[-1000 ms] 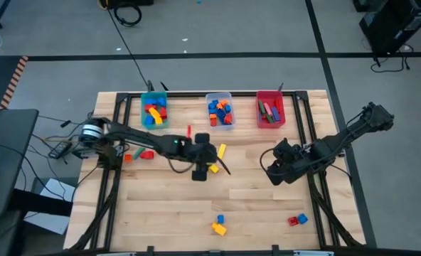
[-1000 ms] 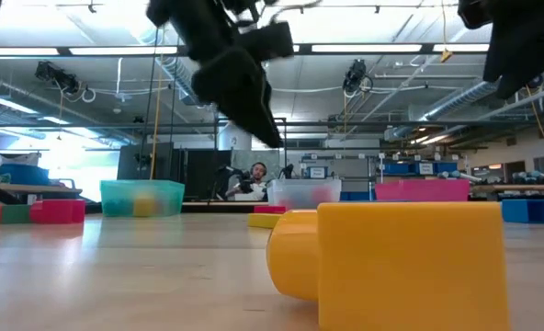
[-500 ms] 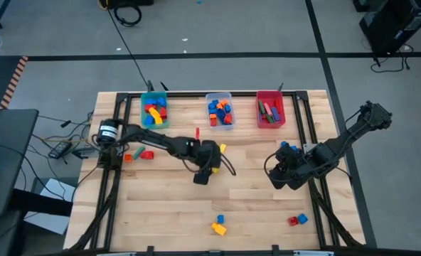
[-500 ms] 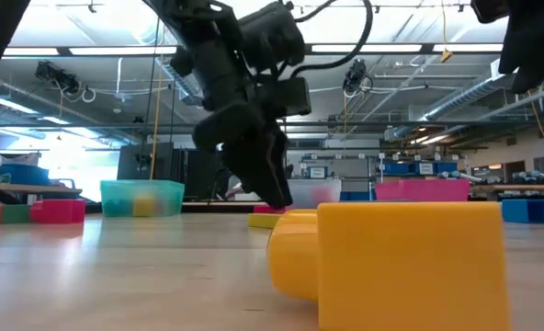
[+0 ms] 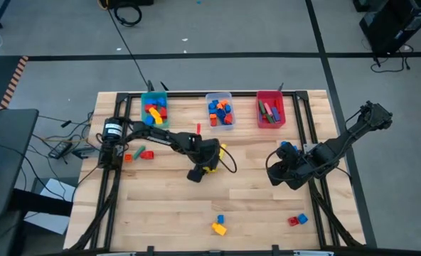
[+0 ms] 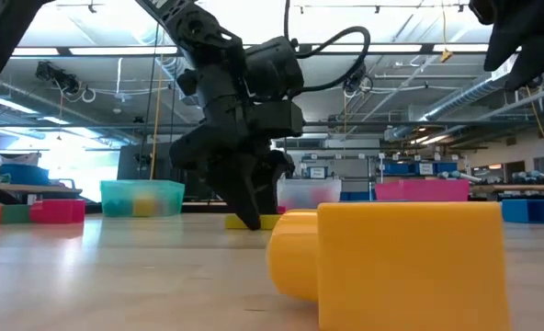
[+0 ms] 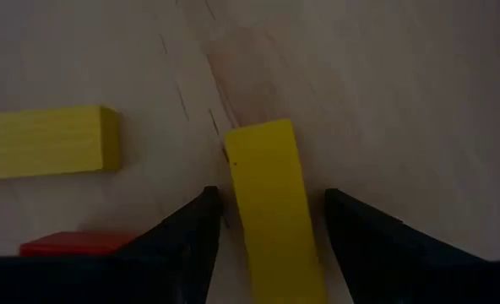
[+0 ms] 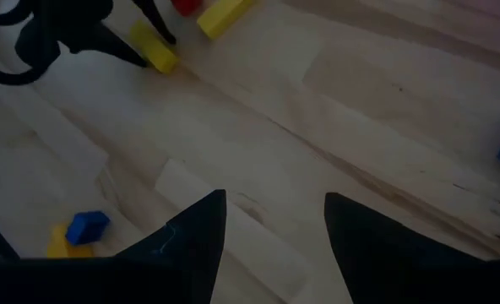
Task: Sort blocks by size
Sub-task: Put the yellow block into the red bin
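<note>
My left gripper (image 5: 205, 171) is down at the table's middle, open. Its two fingers stand on either side of a yellow bar block (image 7: 269, 207), with a gap on each side; the bar lies flat on the wood and also shows in the high view (image 5: 213, 168). In the low view the fingertips (image 6: 251, 219) reach the tabletop. Another yellow bar (image 7: 43, 142) and a red block (image 7: 73, 243) lie close by. My right gripper (image 8: 275, 224) is open and empty, above the table's right half (image 5: 281, 172).
A teal bin (image 5: 153, 111), a clear bin (image 5: 220, 110) and a red bin (image 5: 270, 111) stand along the far edge, each holding blocks. Loose blocks lie at the left (image 5: 138, 154), near the front edge (image 5: 218, 227) and at the front right (image 5: 298, 220). A yellow bar (image 5: 222, 149) lies beyond the left gripper.
My left gripper has come down from well above the table to the tabletop, so that its fingers now stand around the yellow bar. The bar has shifted a little.
</note>
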`<state>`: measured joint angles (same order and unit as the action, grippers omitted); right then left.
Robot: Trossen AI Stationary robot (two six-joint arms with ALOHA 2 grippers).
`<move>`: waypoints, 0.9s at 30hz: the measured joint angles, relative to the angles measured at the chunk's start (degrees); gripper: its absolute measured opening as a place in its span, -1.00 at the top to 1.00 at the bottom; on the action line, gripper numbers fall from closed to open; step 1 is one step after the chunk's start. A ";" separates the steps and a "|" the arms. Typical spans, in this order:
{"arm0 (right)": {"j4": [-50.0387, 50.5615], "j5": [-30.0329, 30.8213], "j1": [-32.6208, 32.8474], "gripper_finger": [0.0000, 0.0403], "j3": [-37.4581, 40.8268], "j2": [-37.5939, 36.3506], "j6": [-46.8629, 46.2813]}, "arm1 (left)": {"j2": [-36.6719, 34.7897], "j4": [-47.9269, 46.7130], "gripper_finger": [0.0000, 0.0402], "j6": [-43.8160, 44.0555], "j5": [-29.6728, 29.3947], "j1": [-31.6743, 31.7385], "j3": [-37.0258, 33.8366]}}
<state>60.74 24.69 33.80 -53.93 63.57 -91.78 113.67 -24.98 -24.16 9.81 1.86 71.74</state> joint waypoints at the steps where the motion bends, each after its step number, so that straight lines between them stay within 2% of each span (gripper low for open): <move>1: -0.13 0.15 0.00 -0.07 0.00 0.02 -0.32 | 0.42 0.03 -0.09 -0.08 -0.08 0.01 0.08; 7: -2.13 2.77 -0.02 -0.07 0.00 0.07 -1.71 | 0.32 -0.04 0.02 0.13 -0.71 -0.01 0.06; 10: -2.23 2.94 -0.05 -0.07 0.00 0.07 -1.74 | 0.27 -0.41 0.20 0.81 -0.86 -0.11 0.28; 14: -2.52 3.32 -0.13 -0.07 0.00 0.07 -1.74 | 0.65 -2.10 0.48 6.40 -0.82 -0.11 2.94; 18: -2.83 7.28 -0.12 -0.07 0.00 0.07 -2.27 | 0.73 -5.04 0.48 10.21 -0.25 0.19 10.23; 27: -2.88 16.46 -0.07 -0.07 0.00 0.07 -5.21 | 0.53 -6.13 0.42 11.17 0.25 2.62 27.26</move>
<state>57.86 41.16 33.74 -53.93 63.64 -96.99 114.19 -31.11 -12.99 10.06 4.48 99.00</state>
